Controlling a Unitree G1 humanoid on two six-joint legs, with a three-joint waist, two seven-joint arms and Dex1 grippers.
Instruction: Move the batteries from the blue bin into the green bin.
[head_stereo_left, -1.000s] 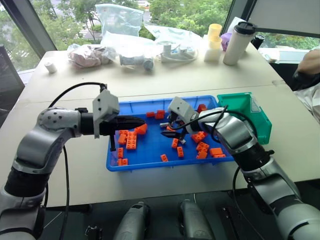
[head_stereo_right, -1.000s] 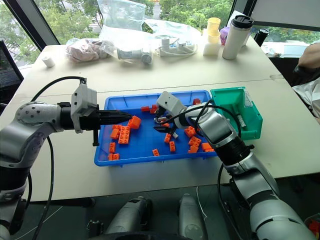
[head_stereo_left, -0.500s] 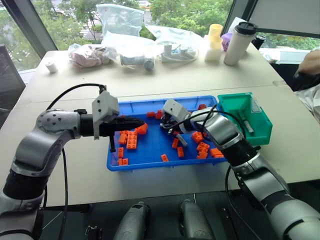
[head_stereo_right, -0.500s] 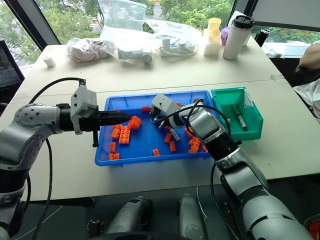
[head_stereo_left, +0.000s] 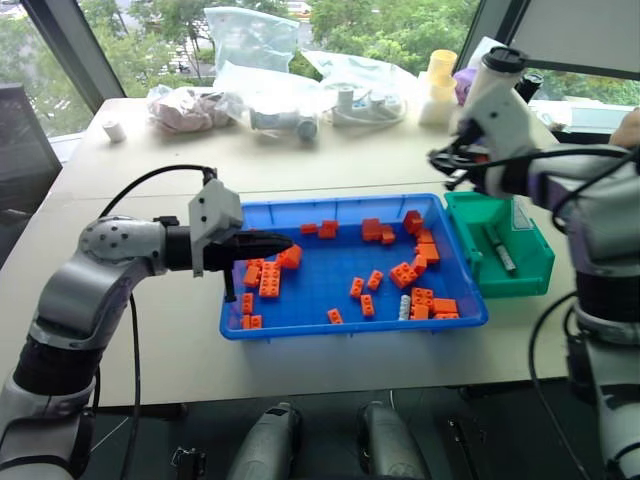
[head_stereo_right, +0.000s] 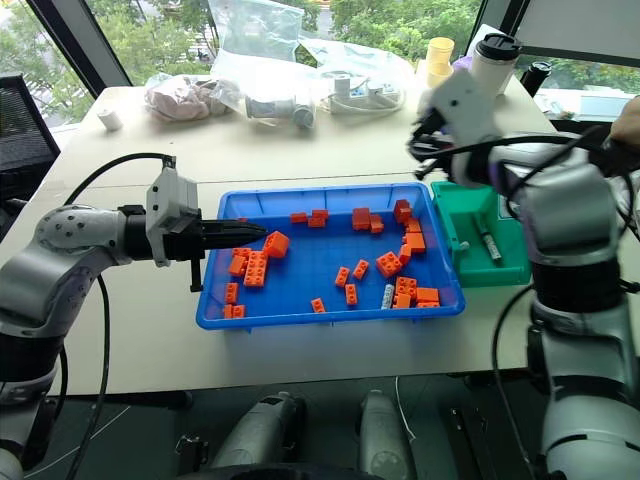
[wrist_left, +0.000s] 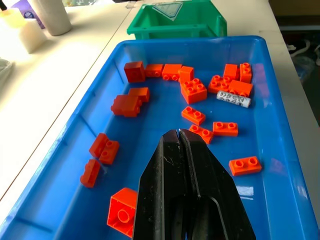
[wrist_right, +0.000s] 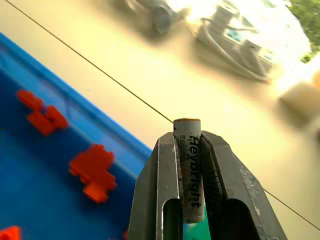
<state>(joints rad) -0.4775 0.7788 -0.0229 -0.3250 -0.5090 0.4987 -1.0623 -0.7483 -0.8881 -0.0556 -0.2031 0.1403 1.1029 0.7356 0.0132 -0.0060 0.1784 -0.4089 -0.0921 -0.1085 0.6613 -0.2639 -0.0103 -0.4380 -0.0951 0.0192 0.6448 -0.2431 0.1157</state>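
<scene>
One battery (wrist_right: 190, 170) clamped upright between right end effector (wrist_right: 192, 145) fingers, above green bin (head_stereo_left: 520, 275) edge

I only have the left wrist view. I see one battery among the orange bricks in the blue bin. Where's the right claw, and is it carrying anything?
Observer: The right claw is shut on a battery, raised near the green bin's far left corner.
Operator: Anything inside the green bin yet?
Observer: Yes, a second battery lies on its floor.
Operator: Anyone near the table?
Observer: A person's arm shows at the table's far right edge.
</scene>
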